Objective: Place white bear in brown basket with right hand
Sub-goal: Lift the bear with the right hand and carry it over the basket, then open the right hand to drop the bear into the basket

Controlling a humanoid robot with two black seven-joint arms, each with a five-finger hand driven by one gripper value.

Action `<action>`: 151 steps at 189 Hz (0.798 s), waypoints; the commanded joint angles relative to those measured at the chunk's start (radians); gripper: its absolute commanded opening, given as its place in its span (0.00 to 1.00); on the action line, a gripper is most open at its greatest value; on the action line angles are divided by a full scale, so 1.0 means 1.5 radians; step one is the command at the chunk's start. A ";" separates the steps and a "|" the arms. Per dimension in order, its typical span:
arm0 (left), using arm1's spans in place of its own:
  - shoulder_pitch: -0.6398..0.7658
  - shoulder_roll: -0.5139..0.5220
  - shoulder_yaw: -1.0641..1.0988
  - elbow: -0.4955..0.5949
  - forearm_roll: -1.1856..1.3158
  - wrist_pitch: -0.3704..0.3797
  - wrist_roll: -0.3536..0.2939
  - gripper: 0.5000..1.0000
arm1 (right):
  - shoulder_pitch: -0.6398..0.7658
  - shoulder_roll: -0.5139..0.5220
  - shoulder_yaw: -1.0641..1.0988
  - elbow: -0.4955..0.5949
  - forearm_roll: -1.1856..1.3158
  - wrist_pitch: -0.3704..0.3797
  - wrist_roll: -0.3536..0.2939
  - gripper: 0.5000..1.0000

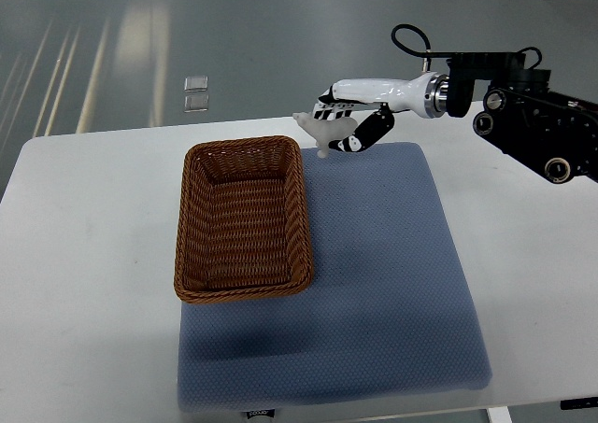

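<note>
Here the right hand (350,115), its arm reaching in from the picture's right edge, has its fingers curled around the white bear (322,130), holding it in the air just beyond the far right corner of the brown basket (243,219). The basket lies partly on a blue-grey mat (392,283), its left side over the white bench (84,283). Beyond the bench is a grey floor with a small pale square thing (195,94) on it; what it is cannot be made out. The bear's shape is partly covered by the fingers
</note>
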 commanded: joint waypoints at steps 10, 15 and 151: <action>0.000 0.000 0.000 0.000 0.000 0.000 0.000 1.00 | 0.003 0.062 0.000 -0.023 -0.001 -0.011 0.002 0.00; 0.000 0.000 0.000 0.000 0.000 0.000 0.000 1.00 | 0.002 0.069 0.001 -0.028 0.000 -0.018 0.003 0.00; 0.000 0.000 0.000 0.000 0.000 0.000 0.001 1.00 | -0.079 0.190 -0.048 -0.043 -0.004 -0.095 0.038 0.00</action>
